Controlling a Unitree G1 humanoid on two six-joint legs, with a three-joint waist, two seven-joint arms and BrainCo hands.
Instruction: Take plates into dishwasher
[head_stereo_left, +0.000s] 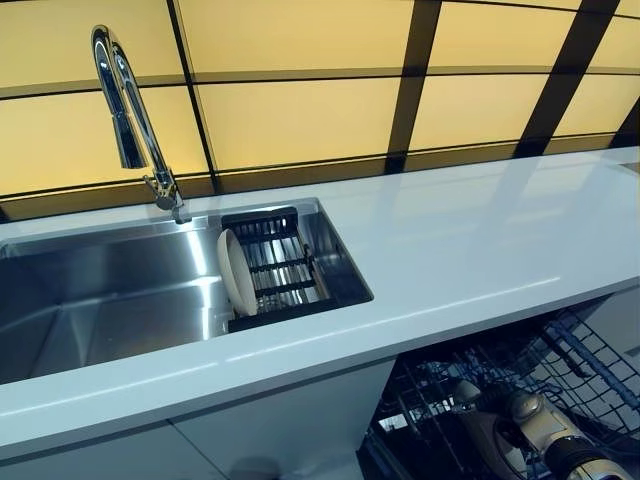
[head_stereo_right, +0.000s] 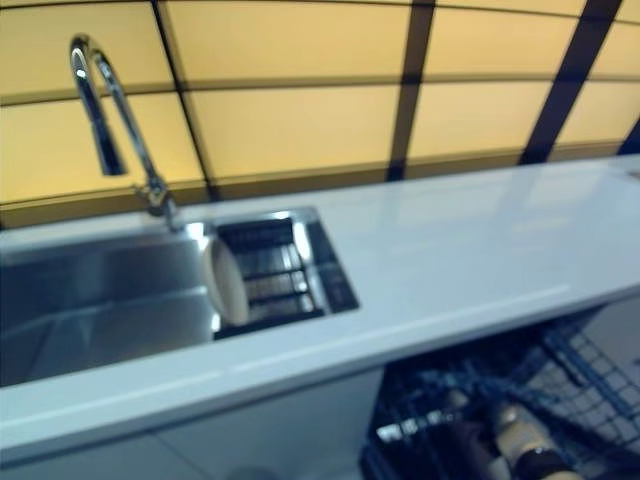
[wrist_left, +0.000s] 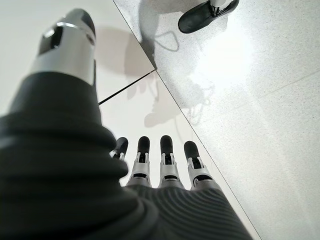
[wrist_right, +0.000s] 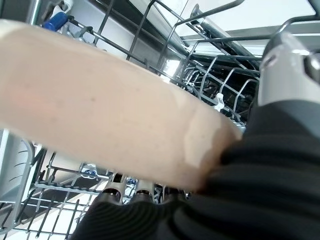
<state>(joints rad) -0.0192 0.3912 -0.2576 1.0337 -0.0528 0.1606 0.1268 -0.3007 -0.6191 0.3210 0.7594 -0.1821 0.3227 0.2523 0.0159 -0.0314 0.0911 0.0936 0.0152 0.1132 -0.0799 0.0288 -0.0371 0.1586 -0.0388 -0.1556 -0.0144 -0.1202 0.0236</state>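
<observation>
A cream plate (head_stereo_left: 236, 272) stands on edge in a dark drying rack (head_stereo_left: 288, 262) at the right end of the steel sink (head_stereo_left: 100, 300). Under the counter at the lower right, my right hand (head_stereo_left: 545, 425) reaches into the dishwasher's wire rack (head_stereo_left: 590, 350). It is opening around a second beige plate (wrist_right: 100, 110), which lies across the right wrist view between the thumb (wrist_right: 287, 70) and the fingers (wrist_right: 135, 189), with the rack's wires (wrist_right: 210, 75) close behind it. My left hand (wrist_left: 165, 160) hangs low over the floor, fingers straight and holding nothing.
A tall chrome faucet (head_stereo_left: 130, 110) rises behind the sink. The white counter (head_stereo_left: 480, 230) runs to the right, backed by a wall of yellow panels (head_stereo_left: 300, 120). White cabinet fronts (head_stereo_left: 280, 420) sit below the sink, left of the dishwasher opening.
</observation>
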